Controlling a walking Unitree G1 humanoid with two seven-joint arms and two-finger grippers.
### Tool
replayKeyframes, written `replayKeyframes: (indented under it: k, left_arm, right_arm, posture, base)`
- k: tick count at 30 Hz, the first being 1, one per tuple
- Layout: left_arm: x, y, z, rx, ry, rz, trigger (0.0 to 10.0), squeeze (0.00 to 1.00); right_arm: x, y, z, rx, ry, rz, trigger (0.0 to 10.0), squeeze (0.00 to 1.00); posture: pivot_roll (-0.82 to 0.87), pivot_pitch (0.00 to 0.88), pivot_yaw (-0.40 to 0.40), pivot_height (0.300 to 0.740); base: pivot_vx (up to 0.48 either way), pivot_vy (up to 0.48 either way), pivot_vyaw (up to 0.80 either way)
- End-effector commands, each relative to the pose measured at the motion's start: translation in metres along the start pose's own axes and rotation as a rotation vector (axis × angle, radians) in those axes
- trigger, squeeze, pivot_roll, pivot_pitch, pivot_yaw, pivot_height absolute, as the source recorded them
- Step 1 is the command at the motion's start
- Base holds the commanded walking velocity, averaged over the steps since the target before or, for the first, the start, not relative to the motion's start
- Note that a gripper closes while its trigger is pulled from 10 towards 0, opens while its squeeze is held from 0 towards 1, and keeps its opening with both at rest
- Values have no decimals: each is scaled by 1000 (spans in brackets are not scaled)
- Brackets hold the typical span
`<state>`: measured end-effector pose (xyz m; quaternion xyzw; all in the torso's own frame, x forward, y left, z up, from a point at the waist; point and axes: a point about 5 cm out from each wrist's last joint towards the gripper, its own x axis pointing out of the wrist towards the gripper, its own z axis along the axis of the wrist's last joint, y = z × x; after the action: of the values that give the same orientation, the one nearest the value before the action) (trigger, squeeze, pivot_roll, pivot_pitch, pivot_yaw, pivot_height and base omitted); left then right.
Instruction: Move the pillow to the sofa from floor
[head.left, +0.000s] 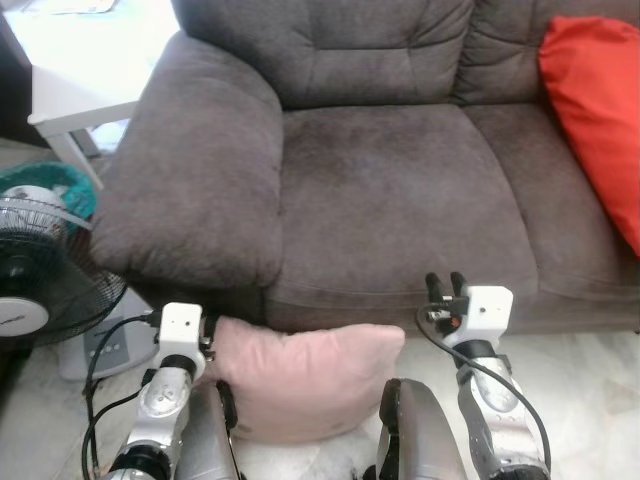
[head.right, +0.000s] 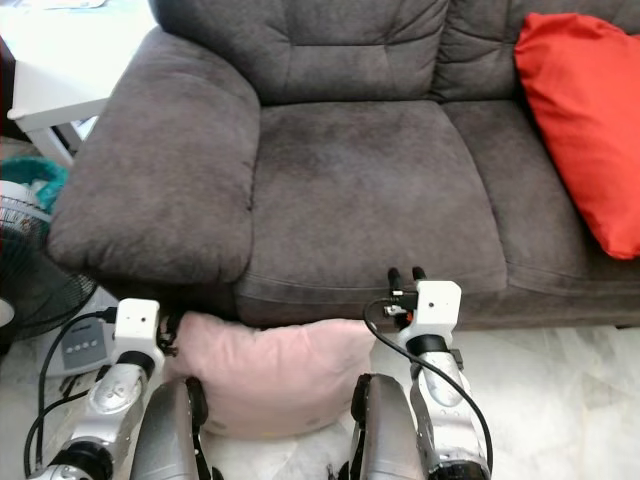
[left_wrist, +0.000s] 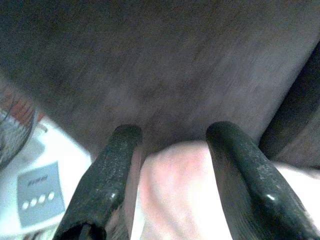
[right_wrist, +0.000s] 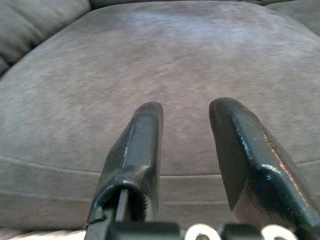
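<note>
A pale pink pillow (head.left: 310, 375) lies on the floor against the front of the grey sofa (head.left: 390, 170), between my two arms. My left gripper (left_wrist: 175, 137) is at the pillow's upper left corner, open, its two black fingers straddling a bulge of pink fabric (left_wrist: 175, 190). My right gripper (head.left: 445, 282) hangs just to the right of the pillow's right end, in front of the seat cushion's edge (right_wrist: 165, 60). It is open, with nothing between its fingers.
A red cushion (head.left: 600, 110) leans on the sofa's right seat. The wide left armrest (head.left: 190, 170) overhangs the pillow's left end. A standing fan (head.left: 40, 270) and a white box with buttons (head.left: 105, 350) are at left on the floor, with a white table (head.left: 80, 80) behind.
</note>
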<state>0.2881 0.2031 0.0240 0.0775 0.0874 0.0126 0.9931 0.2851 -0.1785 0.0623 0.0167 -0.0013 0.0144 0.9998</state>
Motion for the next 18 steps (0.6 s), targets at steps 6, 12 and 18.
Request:
replayKeyframes:
  k: [6,12,18]
  left_arm:
    - [-10,-5,-20,-45,110,-17,10000,0]
    - [-7,5,-18,-71,124,21,10000,0]
    - [4,11,-5,-37,100,19,10000,0]
  right_arm:
    - [-4,-1,-6,3,30,-1,10000,0]
    - [-4,-2,-5,1,32,3,10000,0]
    - [-3,-3,-3,-1,25,5,10000,0]
  posture:
    - [134,123,-52,474]
    - [128,128,-56,474]
    - [120,132,-57,474]
  base:
    - [0,0,0]
    - [0,0,0]
    - [0,0,0]
